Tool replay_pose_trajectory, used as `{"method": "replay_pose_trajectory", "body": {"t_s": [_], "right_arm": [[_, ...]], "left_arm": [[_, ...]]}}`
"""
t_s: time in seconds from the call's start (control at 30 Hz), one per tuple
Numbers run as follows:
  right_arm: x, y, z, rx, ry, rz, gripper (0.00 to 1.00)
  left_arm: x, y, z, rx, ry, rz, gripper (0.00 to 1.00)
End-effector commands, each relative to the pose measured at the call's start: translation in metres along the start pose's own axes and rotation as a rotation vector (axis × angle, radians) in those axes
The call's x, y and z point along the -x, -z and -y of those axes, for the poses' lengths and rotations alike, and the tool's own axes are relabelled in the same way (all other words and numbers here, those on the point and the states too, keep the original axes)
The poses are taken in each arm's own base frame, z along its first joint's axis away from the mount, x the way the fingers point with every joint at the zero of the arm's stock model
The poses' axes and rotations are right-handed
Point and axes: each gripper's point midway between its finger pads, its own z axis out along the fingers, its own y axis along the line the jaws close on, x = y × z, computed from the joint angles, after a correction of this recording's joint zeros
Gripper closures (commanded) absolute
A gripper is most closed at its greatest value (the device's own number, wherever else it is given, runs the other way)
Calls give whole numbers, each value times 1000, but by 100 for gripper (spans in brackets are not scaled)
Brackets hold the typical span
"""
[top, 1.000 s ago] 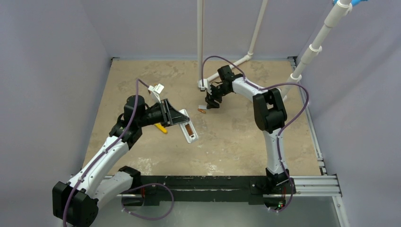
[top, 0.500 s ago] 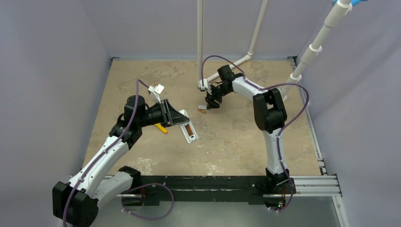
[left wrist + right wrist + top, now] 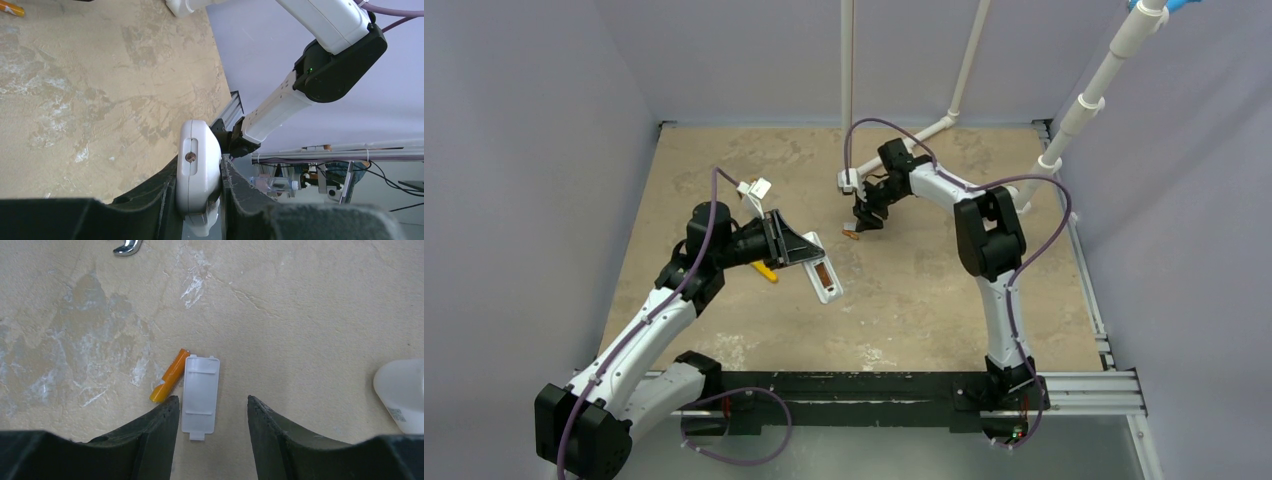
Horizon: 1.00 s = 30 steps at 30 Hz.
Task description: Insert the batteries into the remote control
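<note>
A tan, mottled table (image 3: 310, 300) with pale scuffs fills the floor of a lavender-walled booth. The right gripper (image 3: 212, 409) hangs low over it, dark ridged jaws standing apart with nothing between them but the flat whitish cover plate (image 3: 201, 395) lying under the gap. The loose battery (image 3: 170, 376), a small smooth orange cylinder, lies just ahead of the finger at the left of the wrist view. It sits outside the gap and touches the plate's edge, its long axis running diagonally across the line of the fingers. A curved silver wrench (image 3: 127, 246) lies well beyond it. The right arm is plainly the nearer one, and I judge it needs to shift sideways and turn so the jaws straddle the cylinder without catching the plate.

Well apart, the left gripper (image 3: 796, 248) is clamped on one end of the remote control (image 3: 824, 270), a slim glossy white handset. Its recess faces up with a second battery (image 3: 823, 272) inside.
</note>
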Motion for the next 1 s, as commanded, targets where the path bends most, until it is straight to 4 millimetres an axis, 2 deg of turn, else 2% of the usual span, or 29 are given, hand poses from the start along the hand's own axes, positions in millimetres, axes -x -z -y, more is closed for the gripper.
{"method": "replay_pose_trajectory", "body": {"t_s": [0.0, 0.2, 0.3, 0.43, 0.57, 0.63, 0.97], "right_arm": [[2, -9, 1, 12, 35, -20, 50], [-15, -18, -3, 14, 43, -120, 55], [-26, -21, -6, 35, 51, -173, 69], [-29, -24, -7, 38, 63, -191, 78], [-21, -23, -4, 21, 38, -177, 95], [-15, -22, -2, 15, 41, -160, 99], [34, -4, 9, -89, 35, -7, 100]], "left_arm": [[15, 3, 20, -46, -70, 43, 100], [15, 3, 19, -44, -70, 43, 100], [14, 3, 19, -45, -69, 40, 100], [14, 3, 19, -45, -70, 41, 100], [14, 3, 19, -45, -70, 41, 100], [15, 3, 19, -46, -71, 40, 100], [15, 3, 22, -54, -73, 36, 100]]}}
